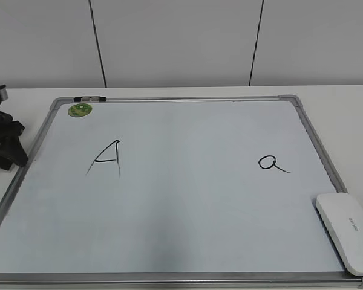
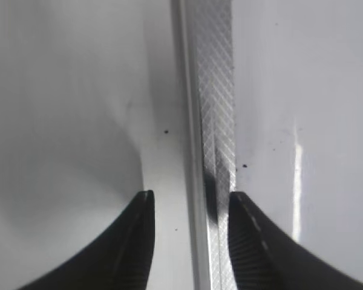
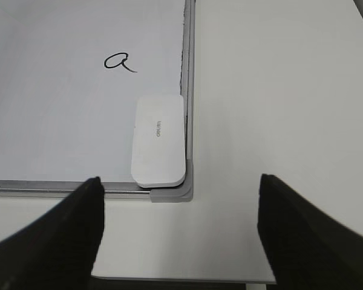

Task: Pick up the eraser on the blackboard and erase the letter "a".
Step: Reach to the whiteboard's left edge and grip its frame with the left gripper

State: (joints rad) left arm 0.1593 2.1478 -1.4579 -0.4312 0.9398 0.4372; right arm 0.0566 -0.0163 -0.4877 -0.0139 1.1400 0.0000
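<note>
The blackboard [image 1: 181,211] is a white board in a silver frame, lying flat on the table. The white eraser [image 1: 348,231] lies on its near right corner, also in the right wrist view [image 3: 159,140]. The small letter "a" [image 1: 272,163] is written on the right half, beyond the eraser, and shows in the right wrist view [image 3: 119,61]. My right gripper [image 3: 180,226] is open and empty, above the bare table in front of the board's near right corner. My left gripper [image 2: 190,235] is open and empty, low over the board's left frame rail [image 2: 215,139].
A larger capital "A" [image 1: 106,158] is on the board's left half, and a green sticker [image 1: 80,110] at its far left corner. The left arm's black body [image 1: 3,142] sits at the board's left edge. The table's front edge [image 3: 181,279] lies just below the right gripper.
</note>
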